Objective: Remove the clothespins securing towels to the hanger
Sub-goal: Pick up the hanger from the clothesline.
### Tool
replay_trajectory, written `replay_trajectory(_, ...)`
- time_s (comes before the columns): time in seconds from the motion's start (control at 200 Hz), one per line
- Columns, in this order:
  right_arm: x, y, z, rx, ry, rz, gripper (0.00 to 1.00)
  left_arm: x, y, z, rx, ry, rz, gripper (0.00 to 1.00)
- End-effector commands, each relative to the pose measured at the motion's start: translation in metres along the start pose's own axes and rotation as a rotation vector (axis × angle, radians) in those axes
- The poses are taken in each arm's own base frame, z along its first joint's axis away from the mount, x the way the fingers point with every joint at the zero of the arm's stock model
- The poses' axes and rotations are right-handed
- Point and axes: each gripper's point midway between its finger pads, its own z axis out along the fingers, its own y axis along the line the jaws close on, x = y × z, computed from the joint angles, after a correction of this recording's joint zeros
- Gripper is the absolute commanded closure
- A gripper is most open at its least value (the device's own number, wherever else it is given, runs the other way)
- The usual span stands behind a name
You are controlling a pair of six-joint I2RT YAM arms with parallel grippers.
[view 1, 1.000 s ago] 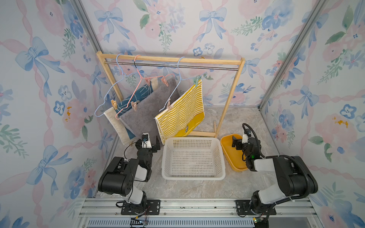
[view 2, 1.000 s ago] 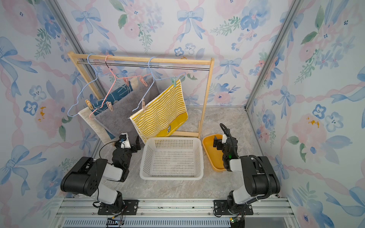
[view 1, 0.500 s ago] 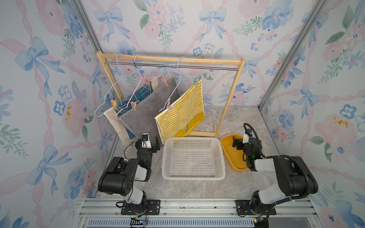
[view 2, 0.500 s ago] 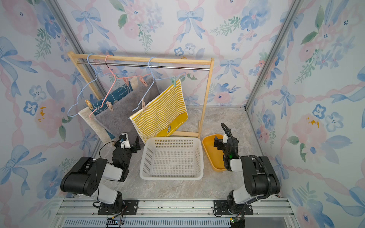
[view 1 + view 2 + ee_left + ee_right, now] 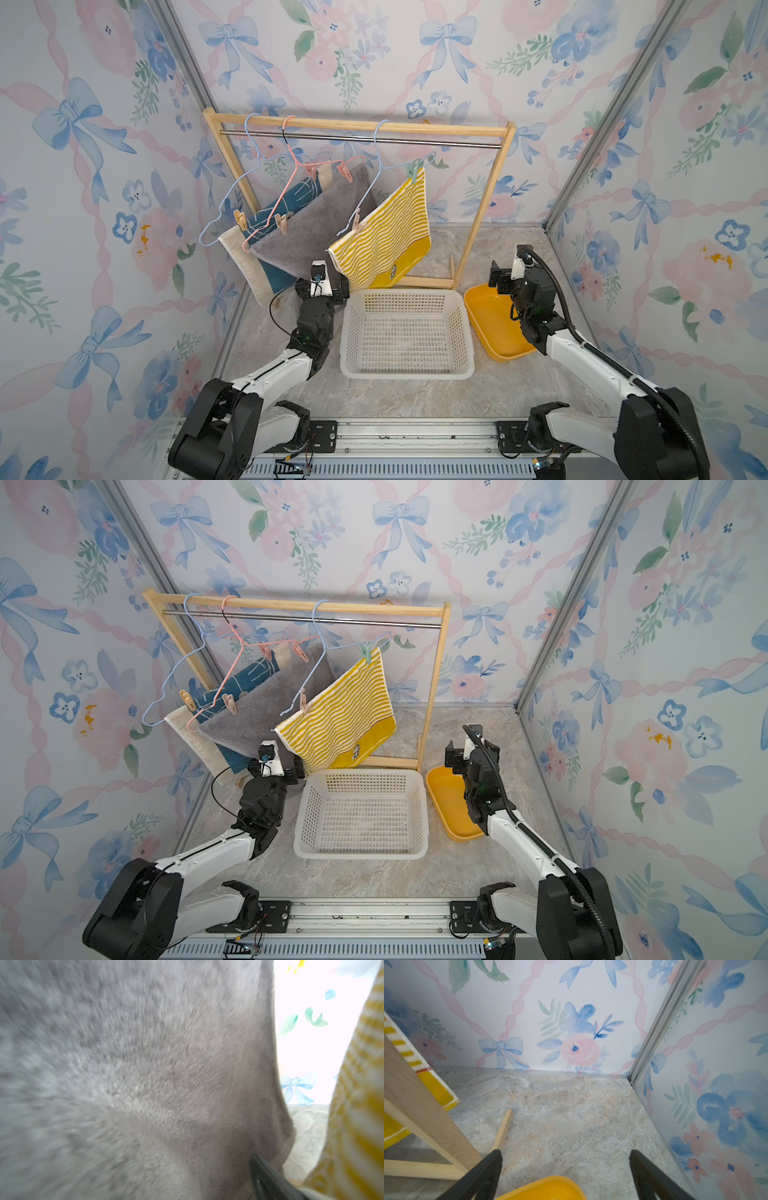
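Six clothespins [image 5: 281, 224] all clipped on, pinning the towels [image 5: 386, 232] to the hangers [image 5: 289, 119]; none are off, so I judge this the reach step. Left gripper [image 5: 322, 284] sits low against the grey towel [image 5: 145, 1064], jaws wide, holding nothing. Right gripper [image 5: 564, 1153] is over the yellow tray [image 5: 494, 328], jaws wide, empty. Next move needs a climb to a pin, then a squeeze on its tails.

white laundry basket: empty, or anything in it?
Empty. The white basket shows only its bare perforated floor in both top views; nothing lies inside.
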Motion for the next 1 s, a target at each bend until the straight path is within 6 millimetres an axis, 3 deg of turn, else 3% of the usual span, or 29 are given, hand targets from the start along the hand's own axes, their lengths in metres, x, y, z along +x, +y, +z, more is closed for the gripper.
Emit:
replay_trajectory(0.0, 0.02, -0.004, -0.019, 0.013, 0.132, -0.008, 0.02, -0.011, 0.023, -0.02, -0.128, 0.023, -0.046, 0.1)
replay_trajectory(0.17, -0.015, 0.013, -0.049, -0.091, 0.063, 0.037, 0.02, -0.044, 0.032, -0.063, -0.15, -0.035, -0.114, 0.15)
replay_trajectory(0.265, -0.03, 0.035, -0.062, -0.197, 0.042, 0.042, 0.02, -0.072, 0.031, -0.086, -0.056, -0.115, -0.178, 0.16)
replay_trajectory(0.415, -0.048, 0.075, -0.075, -0.321, 0.04, -0.033, 0.02, -0.114, 0.02, -0.102, 0.06, -0.185, -0.148, 0.18)
replay_trajectory(0.52, -0.052, 0.101, -0.079, -0.396, 0.059, -0.079, 0.02, -0.132, 0.001, -0.101, 0.155, -0.198, -0.051, 0.18)
replay_trajectory(0.625, -0.053, 0.123, -0.082, -0.457, 0.074, -0.103, 0.02, -0.167, -0.02, -0.097, 0.23, -0.24, 0.031, 0.18)
replay_trajectory(0.655, -0.054, 0.128, -0.083, -0.47, 0.075, -0.107, 0.02, -0.167, -0.032, -0.09, 0.257, -0.226, 0.077, 0.18)
replay_trajectory(0.675, -0.055, 0.131, -0.084, -0.48, 0.075, -0.108, 0.02, -0.187, -0.034, -0.09, 0.266, -0.258, 0.08, 0.18)
replay_trajectory(0.85, -0.067, 0.153, -0.094, -0.56, 0.07, -0.116, 0.01, -0.272, -0.069, -0.076, 0.353, -0.367, 0.191, 0.19)
replay_trajectory(0.995, -0.079, 0.164, -0.102, -0.612, 0.063, -0.115, 0.01, -0.316, -0.105, -0.055, 0.499, -0.361, 0.301, 0.18)
